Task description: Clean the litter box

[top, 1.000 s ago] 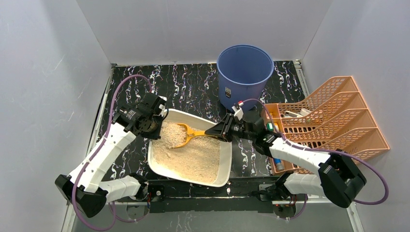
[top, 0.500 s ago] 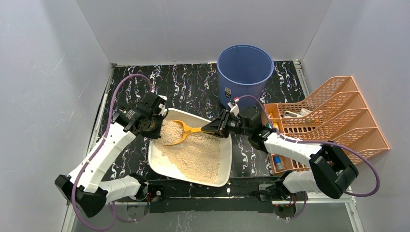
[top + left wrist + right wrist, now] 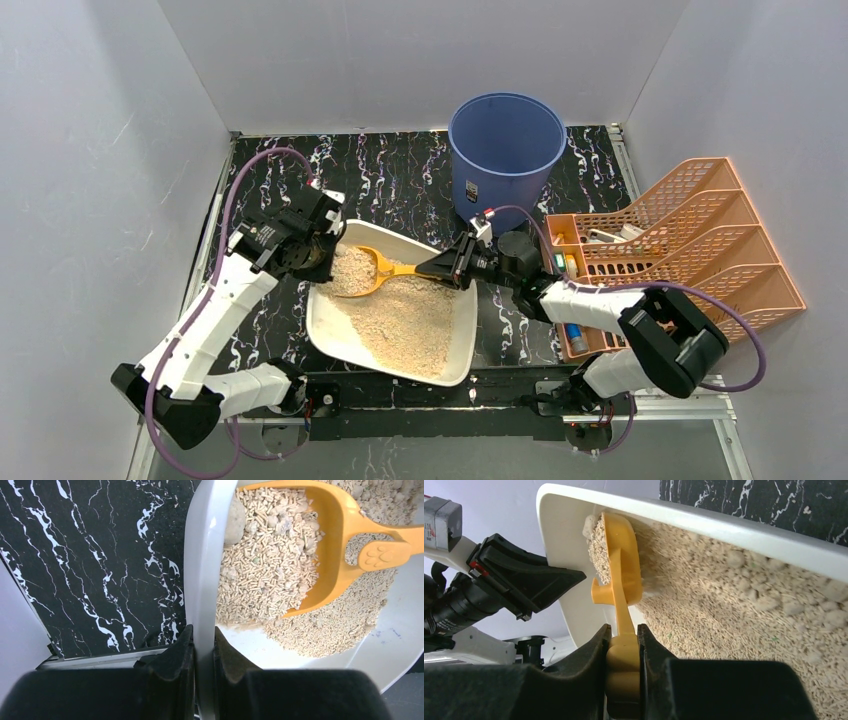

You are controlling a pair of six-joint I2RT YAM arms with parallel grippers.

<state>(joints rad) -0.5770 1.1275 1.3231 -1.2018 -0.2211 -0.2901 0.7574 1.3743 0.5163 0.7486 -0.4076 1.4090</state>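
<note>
The white litter box (image 3: 458,340) holds tan pellet litter and sits on the black marble mat, its far left corner raised. My left gripper (image 3: 325,246) is shut on the box's left rim (image 3: 200,580), one jaw on each side of the wall. My right gripper (image 3: 450,270) is shut on the handle of a yellow scoop (image 3: 372,275). The scoop (image 3: 340,535) is full of litter with pale clumps, near the box's far left corner. In the right wrist view the scoop (image 3: 621,565) stands edge-on against the box wall (image 3: 749,530).
A tall blue bucket (image 3: 506,150) stands behind the litter box at the back. An orange-pink lattice rack (image 3: 680,250) with small items stands at the right. Grey walls close the cell on three sides.
My right gripper has pushed the scoop leftward and a little away, deeper into the box's far left corner. The left gripper kept its grip on the rim.
</note>
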